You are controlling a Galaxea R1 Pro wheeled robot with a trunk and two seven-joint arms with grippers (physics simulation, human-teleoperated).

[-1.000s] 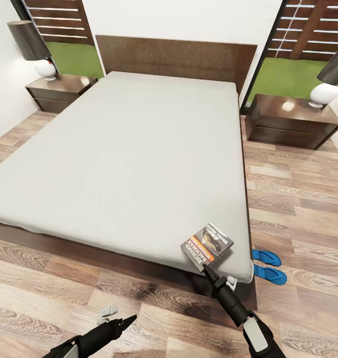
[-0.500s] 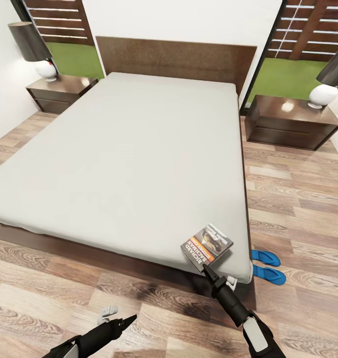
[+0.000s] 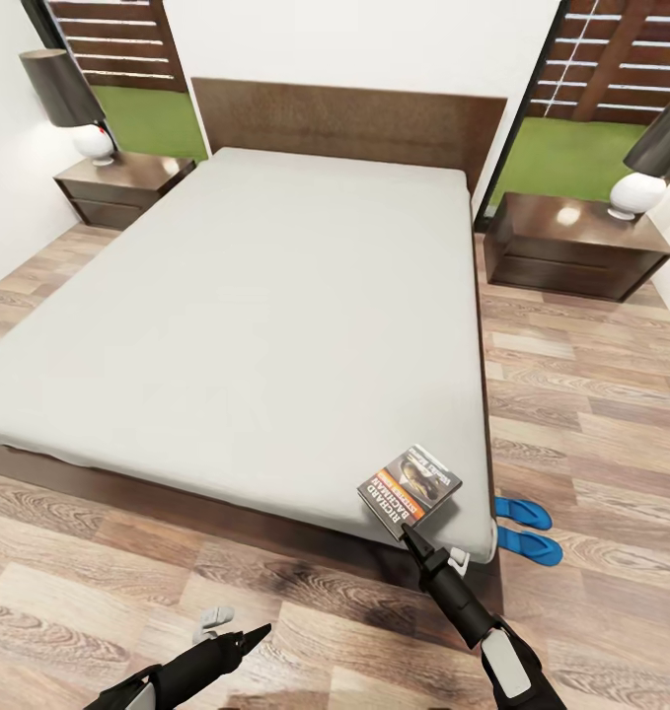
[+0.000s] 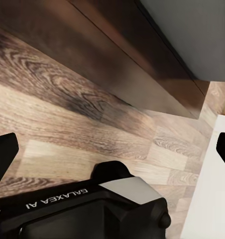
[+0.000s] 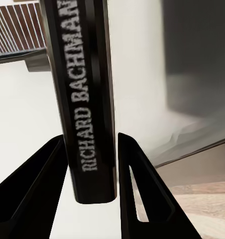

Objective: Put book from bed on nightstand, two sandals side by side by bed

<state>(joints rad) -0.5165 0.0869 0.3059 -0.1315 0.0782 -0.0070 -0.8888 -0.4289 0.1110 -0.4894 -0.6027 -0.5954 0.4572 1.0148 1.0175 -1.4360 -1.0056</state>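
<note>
Right wrist view had the right gripper (image 5: 92, 164) with its jaws clamped on the spine of the book (image 5: 85, 99), which sat at the foot corner of the bed (image 3: 256, 306). Two sandals (image 3: 524, 529) lay side by side just beside that corner. Left gripper (image 3: 254, 633) hovered over the floor (image 3: 98, 582) near the bed's foot, jaws spread wide.

Right lamp shade (image 3: 60, 87) cut off at the head view's edge. Sandals (image 3: 524, 529) partly hidden behind the bed (image 3: 275, 316) corner. Right pincer (image 3: 409, 533) tip overlaps the book (image 3: 410, 487), contact unclear there; book's small cover text unreadable.
</note>
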